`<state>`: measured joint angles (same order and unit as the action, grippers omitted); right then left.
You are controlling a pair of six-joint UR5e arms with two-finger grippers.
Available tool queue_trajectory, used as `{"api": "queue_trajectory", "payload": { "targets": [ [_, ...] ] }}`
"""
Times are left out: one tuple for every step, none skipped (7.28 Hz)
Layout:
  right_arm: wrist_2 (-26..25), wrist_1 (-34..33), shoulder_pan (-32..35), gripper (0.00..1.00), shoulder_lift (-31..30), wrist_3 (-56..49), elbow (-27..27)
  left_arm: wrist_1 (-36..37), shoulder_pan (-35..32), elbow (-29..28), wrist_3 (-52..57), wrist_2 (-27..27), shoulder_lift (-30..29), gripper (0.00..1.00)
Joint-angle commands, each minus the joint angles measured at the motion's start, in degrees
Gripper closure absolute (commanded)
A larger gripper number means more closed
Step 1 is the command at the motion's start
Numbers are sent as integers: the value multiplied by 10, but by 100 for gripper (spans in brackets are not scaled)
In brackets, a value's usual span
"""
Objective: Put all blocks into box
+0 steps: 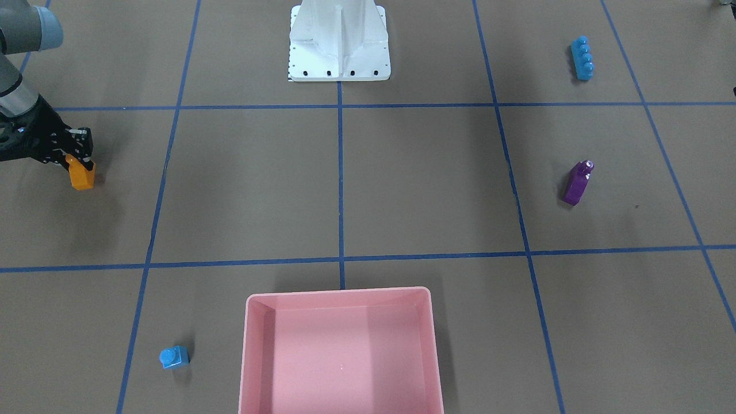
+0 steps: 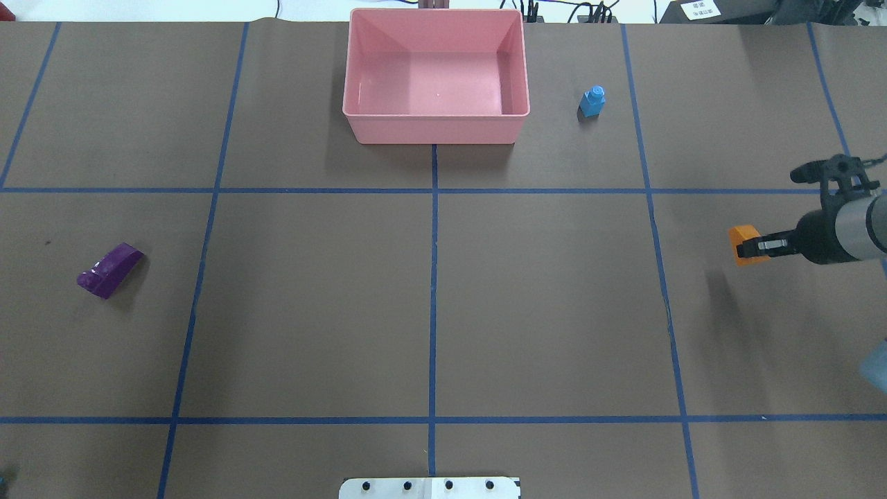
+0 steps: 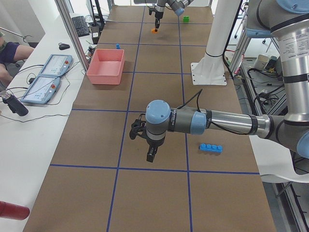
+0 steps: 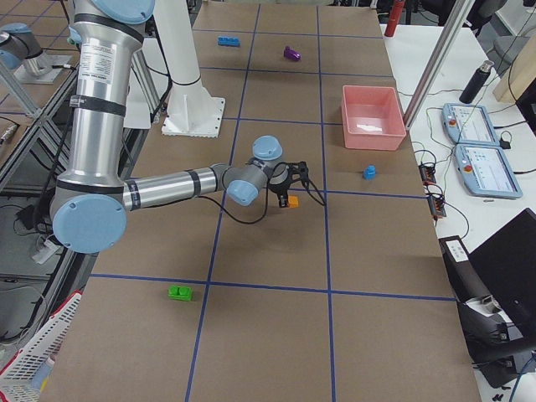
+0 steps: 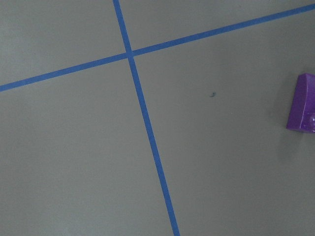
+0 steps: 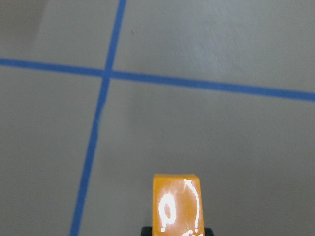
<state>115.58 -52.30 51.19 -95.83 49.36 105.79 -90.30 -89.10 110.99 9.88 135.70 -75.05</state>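
The jaws of your right gripper [image 2: 750, 246] pinch the orange block [image 2: 742, 233] near the right edge of the surface [image 2: 554, 312], well apart from the pink box [image 2: 436, 129]: clear its wall, release low inside; left gripper [image 3: 151, 155] jaws, cannot tell.

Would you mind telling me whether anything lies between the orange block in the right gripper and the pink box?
Only the small blue cube: it stands on the table beside the pink box, close to the straight line from the orange block held in the right gripper. Nothing else visible lies between them.
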Motion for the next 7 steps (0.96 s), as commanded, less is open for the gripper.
{"api": "queue_trajectory", "payload": {
  "targets": [
    [1,-147,25,100,151,0,-1,0,1,0,0,0,-1,0],
    [-1,-223,25,100,214,2,-6,0,1,-1,0,0,-1,0],
    [-1,-240,24,100,286,33,-47,0,1,-1,0,0,-1,0],
    [0,-242,23,100,372,52,-122,0,1,-2,0,0,-1,0],
    [-1,-241,23,100,455,52,-212,0,1,-3,0,0,-1,0],
    [-1,-241,22,100,570,52,-354,0,1,-4,0,1,-1,0],
    [-2,-237,18,100,654,49,-471,0,2,-5,0,1,-1,0]
  ]
}}
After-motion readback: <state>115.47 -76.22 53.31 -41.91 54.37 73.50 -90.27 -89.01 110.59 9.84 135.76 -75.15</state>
